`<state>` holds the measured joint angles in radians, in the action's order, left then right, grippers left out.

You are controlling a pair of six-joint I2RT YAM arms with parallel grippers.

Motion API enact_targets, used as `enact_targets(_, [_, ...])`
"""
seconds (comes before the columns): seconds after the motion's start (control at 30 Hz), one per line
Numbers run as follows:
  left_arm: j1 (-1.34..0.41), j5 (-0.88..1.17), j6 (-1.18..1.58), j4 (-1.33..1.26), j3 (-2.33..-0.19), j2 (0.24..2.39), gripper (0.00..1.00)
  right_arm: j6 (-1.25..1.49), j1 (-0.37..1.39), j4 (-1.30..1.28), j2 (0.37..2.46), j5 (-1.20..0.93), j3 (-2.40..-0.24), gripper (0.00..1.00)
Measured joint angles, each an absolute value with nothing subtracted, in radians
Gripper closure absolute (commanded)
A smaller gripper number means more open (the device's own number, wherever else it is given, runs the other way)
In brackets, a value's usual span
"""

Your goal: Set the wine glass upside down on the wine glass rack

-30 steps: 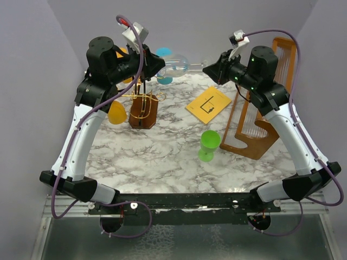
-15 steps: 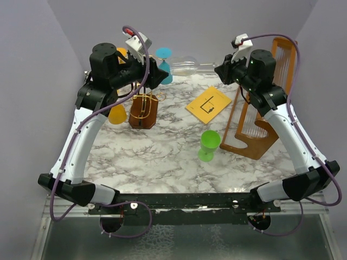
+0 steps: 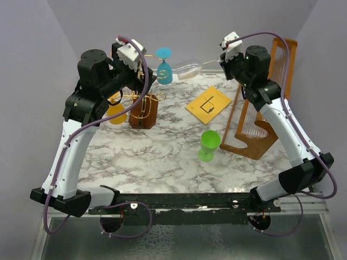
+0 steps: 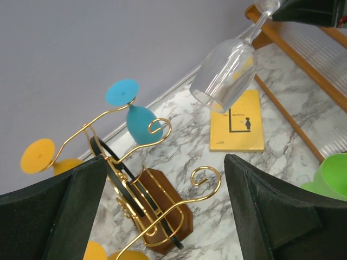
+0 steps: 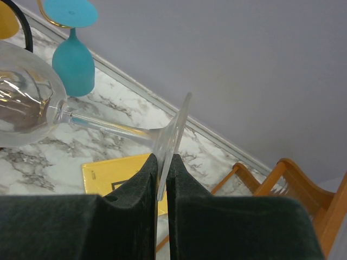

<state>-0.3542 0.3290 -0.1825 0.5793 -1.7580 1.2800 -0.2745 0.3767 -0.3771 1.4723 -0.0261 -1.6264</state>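
The clear wine glass point(image 3: 187, 67) hangs nearly level in the air over the back of the table, bowl toward the left. My right gripper point(image 3: 218, 59) is shut on its foot point(image 5: 172, 135), the disc pinched edge-on between the pads point(image 5: 146, 179). The wine glass rack point(image 3: 143, 106), gold wire with spiral arms point(image 4: 206, 179) on a brown block point(image 4: 165, 208), stands below my left gripper point(image 3: 147, 80). That gripper point(image 4: 165, 216) is open wide and holds nothing. The glass's bowl point(image 4: 225, 73) floats to the right of the rack.
A blue glass point(image 3: 164, 69) hangs upside down on the rack; orange glasses point(image 3: 116, 114) hang on its left. A yellow card point(image 3: 209, 104) lies mid-table, a green glass point(image 3: 208, 145) stands nearer. A tall wooden frame point(image 3: 260, 116) stands at the right.
My left gripper opened, let go of the clear glass's bowl and drew back to the left. The right gripper kept its hold on the foot and shifted to the right and slightly back.
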Motion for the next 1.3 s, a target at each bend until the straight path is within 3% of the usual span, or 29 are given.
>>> enact_targets(0.63, [-0.345, 0.098, -0.240, 0.618, -1.725, 1.235, 0.01, -0.772, 0.440, -0.281, 1.636, 0.008, -1.658, 0.99])
enact_targets(1.3, [-0.249, 0.032, -0.229, 0.615, -1.700, 1.165, 0.02, -1.278, 0.574, -0.111, 1.857, 0.026, -1.697, 0.98])
